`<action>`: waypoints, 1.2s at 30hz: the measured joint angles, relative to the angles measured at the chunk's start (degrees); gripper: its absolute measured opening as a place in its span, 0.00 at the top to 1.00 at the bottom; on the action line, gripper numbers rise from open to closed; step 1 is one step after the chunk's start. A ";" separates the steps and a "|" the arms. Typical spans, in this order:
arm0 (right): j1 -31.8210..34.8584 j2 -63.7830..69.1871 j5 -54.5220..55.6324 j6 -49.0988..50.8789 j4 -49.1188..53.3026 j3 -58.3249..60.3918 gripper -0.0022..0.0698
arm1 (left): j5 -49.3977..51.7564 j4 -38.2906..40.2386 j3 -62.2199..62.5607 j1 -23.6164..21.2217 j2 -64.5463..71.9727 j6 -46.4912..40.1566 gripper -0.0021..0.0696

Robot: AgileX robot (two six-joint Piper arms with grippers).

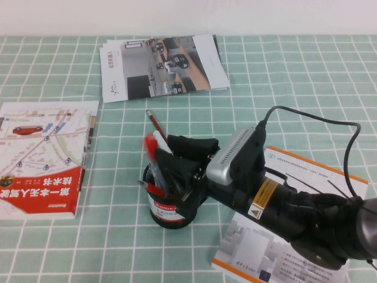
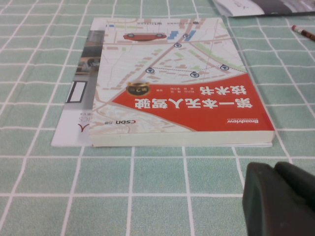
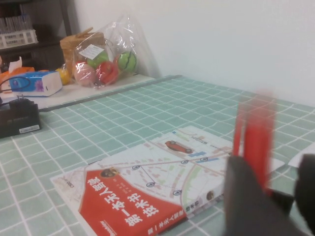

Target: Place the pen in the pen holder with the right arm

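The black wire-mesh pen holder (image 1: 171, 209) with a red-and-white label stands at the table's middle front. The pen (image 1: 151, 147) leans out of its left side, red cap up and blurred, pale grey barrel down inside the cup. My right gripper (image 1: 177, 160) hangs right over the holder, fingers apart. In the right wrist view the pen (image 3: 256, 135) shows as a blurred red streak beside one finger (image 3: 246, 196), with a gap to the other; that gripper (image 3: 275, 191) looks open. My left gripper (image 2: 278, 196) is shut and empty, low over the cloth near the book, out of the high view.
A red-and-white book (image 1: 41, 156) lies left of the holder and fills the left wrist view (image 2: 182, 83). A thin red pencil (image 1: 155, 122) lies just behind the cup. A brochure (image 1: 162, 66) is at the back. A white book lies under my right arm.
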State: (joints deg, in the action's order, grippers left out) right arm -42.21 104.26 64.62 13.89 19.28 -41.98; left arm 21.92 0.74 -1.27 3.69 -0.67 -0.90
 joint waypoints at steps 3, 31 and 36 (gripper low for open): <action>0.00 0.00 -0.34 0.00 0.00 -0.04 0.54 | 0.00 0.00 0.00 0.00 0.00 0.00 0.98; 0.00 -49.45 -65.13 14.37 16.35 6.95 0.99 | 0.00 0.00 0.00 0.00 0.00 0.00 0.98; 0.00 -61.01 -66.33 14.49 15.59 15.48 1.00 | 0.00 0.00 0.00 0.00 0.00 0.00 0.98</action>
State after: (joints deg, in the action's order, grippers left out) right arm -42.21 43.24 -1.70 28.39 34.88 -26.50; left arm 21.92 0.74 -1.27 3.69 -0.67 -0.90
